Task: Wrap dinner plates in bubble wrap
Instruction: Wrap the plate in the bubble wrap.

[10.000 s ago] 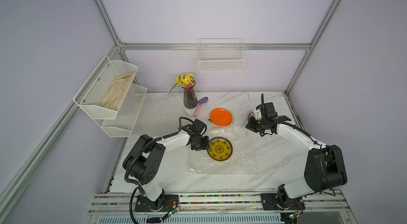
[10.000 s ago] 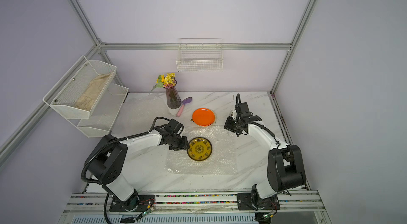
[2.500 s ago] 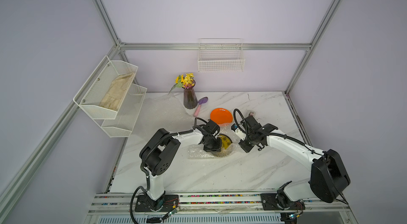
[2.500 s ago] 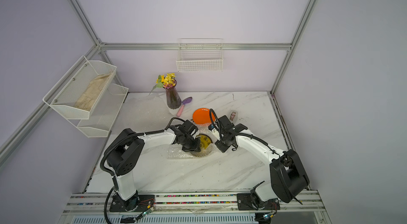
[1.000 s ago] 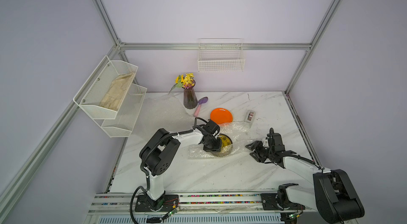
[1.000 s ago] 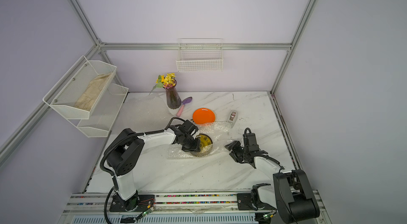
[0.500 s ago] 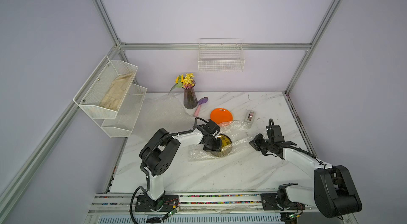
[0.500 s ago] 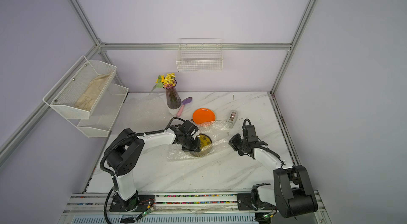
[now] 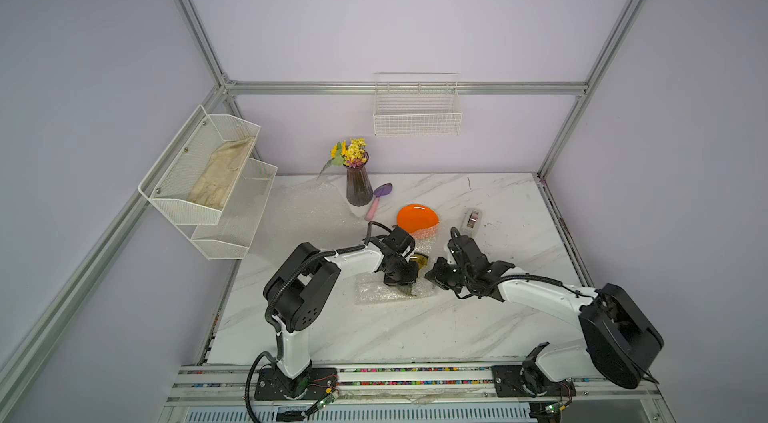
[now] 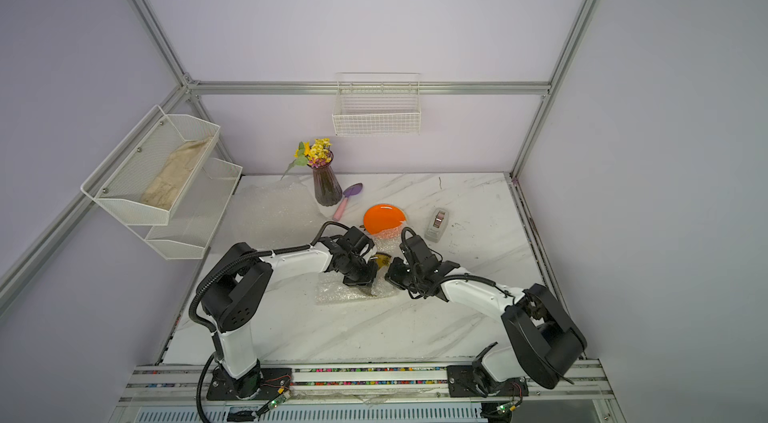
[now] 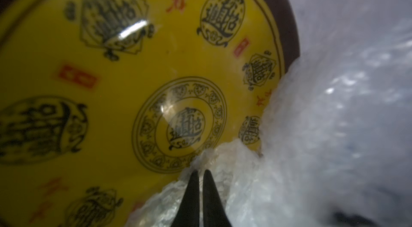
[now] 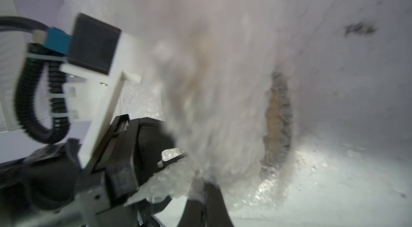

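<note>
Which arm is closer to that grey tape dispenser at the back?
The right. The right arm ends just in front of the tape dispenser; the left arm ends farther off, across the yellow plate from it.

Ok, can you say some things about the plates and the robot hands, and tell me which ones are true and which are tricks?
1. The left gripper pinches bubble wrap at the yellow plate. True.
2. The orange plate is all wrapped up. False: it lies mostly bare, and only its near edge meets wrap.
3. The right gripper holds the tape dispenser. False: it is shut on the bubble wrap, and the tape dispenser stands by itself on the table.
4. Flowers stand in a vase at the back of the table. True.
</note>
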Tool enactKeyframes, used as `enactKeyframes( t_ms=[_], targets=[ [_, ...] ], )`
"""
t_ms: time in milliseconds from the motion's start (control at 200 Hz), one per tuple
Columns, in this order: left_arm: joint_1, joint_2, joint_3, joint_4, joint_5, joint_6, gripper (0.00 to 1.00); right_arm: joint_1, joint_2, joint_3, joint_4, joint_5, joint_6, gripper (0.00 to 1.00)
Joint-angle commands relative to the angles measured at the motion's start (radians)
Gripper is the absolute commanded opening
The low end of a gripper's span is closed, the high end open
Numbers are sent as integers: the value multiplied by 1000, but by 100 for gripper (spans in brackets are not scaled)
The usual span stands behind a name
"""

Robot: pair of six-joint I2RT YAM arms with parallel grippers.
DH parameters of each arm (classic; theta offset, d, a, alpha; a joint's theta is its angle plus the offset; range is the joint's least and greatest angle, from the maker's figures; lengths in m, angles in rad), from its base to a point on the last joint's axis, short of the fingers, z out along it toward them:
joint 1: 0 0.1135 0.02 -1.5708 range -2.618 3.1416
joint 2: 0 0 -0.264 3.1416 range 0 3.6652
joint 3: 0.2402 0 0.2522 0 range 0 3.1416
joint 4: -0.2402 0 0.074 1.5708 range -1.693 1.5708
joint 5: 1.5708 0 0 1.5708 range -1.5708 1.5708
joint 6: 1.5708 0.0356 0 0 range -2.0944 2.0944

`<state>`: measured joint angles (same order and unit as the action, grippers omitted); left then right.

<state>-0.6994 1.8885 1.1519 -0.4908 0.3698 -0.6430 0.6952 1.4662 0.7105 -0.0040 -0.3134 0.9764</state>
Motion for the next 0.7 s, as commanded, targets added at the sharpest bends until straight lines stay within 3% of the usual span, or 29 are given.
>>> enactKeyframes(
  t_ms=[0, 190, 365, 465, 695],
  targets=[
    [9, 72, -61, -123, -114, -4, 9, 34, 90, -9, 134, -12, 99, 0],
    [11, -12, -49, -122, -134, -17, 9, 39, 174, -16, 132, 21, 91, 0],
    [27, -126, 30, -271, -259, 5, 10, 40, 182, -22, 80, 51, 84, 0],
    [45, -102, 24, -321, -298, 17, 9, 40, 182, -18, 72, 55, 75, 0],
    [49, -11, -1, -245, -217, 42, 8, 42, 188, 24, 195, -19, 89, 0]
  ],
)
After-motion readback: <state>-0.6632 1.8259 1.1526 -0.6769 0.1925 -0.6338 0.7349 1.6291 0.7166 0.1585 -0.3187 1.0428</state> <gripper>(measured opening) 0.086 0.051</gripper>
